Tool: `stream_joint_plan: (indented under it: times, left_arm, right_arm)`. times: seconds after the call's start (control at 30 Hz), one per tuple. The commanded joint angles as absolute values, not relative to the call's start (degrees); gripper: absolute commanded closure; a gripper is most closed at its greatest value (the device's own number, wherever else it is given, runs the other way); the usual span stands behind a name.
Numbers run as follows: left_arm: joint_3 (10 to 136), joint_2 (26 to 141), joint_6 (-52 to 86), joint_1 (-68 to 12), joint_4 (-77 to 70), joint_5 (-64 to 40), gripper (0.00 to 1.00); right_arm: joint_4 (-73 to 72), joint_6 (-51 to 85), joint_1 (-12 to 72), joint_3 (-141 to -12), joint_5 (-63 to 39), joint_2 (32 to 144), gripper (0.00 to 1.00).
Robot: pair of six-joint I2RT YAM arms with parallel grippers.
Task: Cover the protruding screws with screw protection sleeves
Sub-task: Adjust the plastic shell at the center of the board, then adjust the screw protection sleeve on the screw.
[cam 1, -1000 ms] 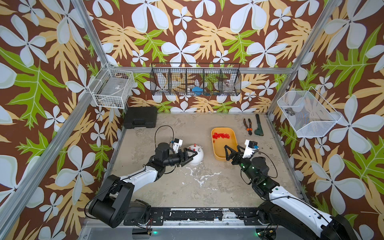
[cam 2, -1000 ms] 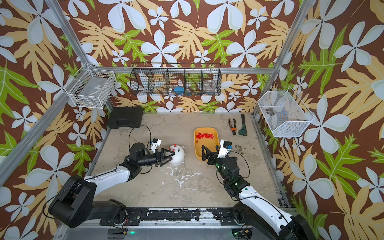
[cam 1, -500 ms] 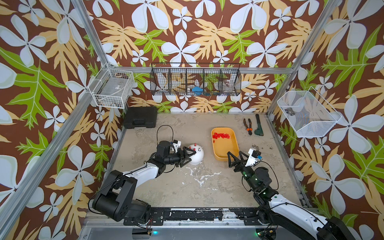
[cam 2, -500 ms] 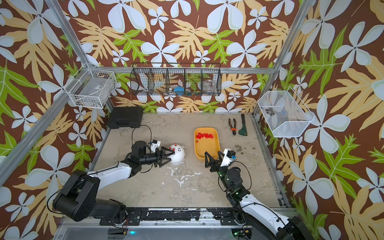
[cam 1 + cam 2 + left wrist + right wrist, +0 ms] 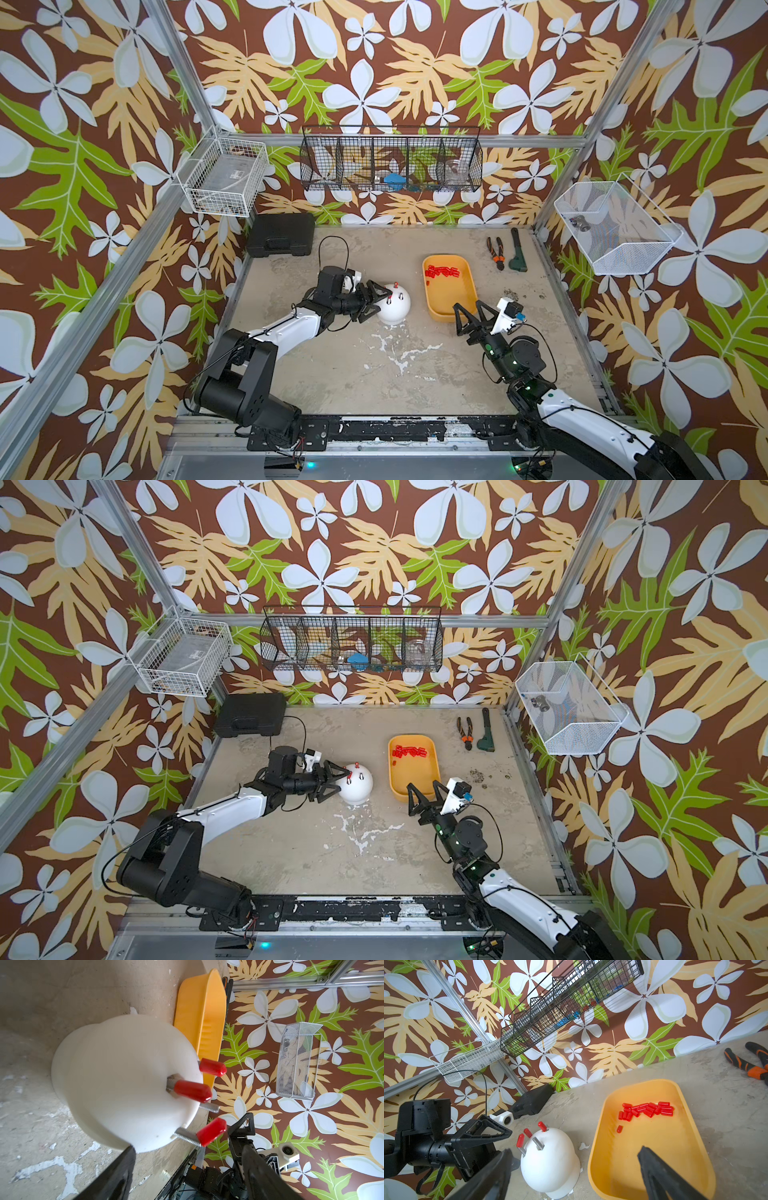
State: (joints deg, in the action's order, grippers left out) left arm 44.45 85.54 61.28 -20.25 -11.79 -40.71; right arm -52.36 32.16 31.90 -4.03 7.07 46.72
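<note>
Left wrist view: left gripper [image 5: 190, 1130] fingers wide, empty, just left of white rounded dome [image 5: 116, 1076]; three of four grey threaded screws [image 5: 208, 1107] wear red cylindrical sleeves [image 5: 192, 1091]. Right gripper [image 5: 468, 304] wide, empty, at near end of yellow plastic tray [image 5: 449, 299]; loose sleeves [image 5: 442, 272] at its far end.

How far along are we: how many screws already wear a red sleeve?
3, in a row across the dome: one sleeve at the back, one in the middle, one nearest the left hand. A fourth screw is bare.
</note>
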Motion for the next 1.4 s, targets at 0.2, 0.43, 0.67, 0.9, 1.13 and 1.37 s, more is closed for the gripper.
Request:
stream_joint_plan:
  times: [0.2, 0.43, 0.67, 0.9, 1.13, 1.37]
  left_arm:
    - [39.2, 77.4, 59.2, -17.2, -13.7, -37.2, 0.21]
    - [30.8, 66.9, 47.9, -12.6, -9.3, -25.2, 0.21]
    - [17.6, 58.6, 36.2, -12.7, -20.7, -15.2, 0.22]
    - [5.0, 42.9, 32.6, -12.7, -30.2, -13.5, 0.19]
    - [-1.2, 31.3, 28.7, -12.7, -33.3, -18.6, 0.18]
    - [-2.7, 25.0, 28.7, -12.7, -31.3, -17.5, 0.17]
  right_arm:
    - [-36.8, 29.9, 30.2, -23.4, -10.9, 57.1, 0.36]
    - [-17.7, 32.0, 30.0, -44.9, -31.9, 71.3, 0.48]
    - [-13.5, 36.5, 29.8, -54.7, -39.3, 84.1, 0.52]
    - [-9.8, 34.6, 29.6, -60.4, -40.7, 92.1, 0.52]
    - [-3.0, 29.6, 29.8, -64.4, -39.1, 95.7, 0.49]
    - [-2.7, 28.4, 30.4, -65.4, -39.1, 97.9, 0.49]
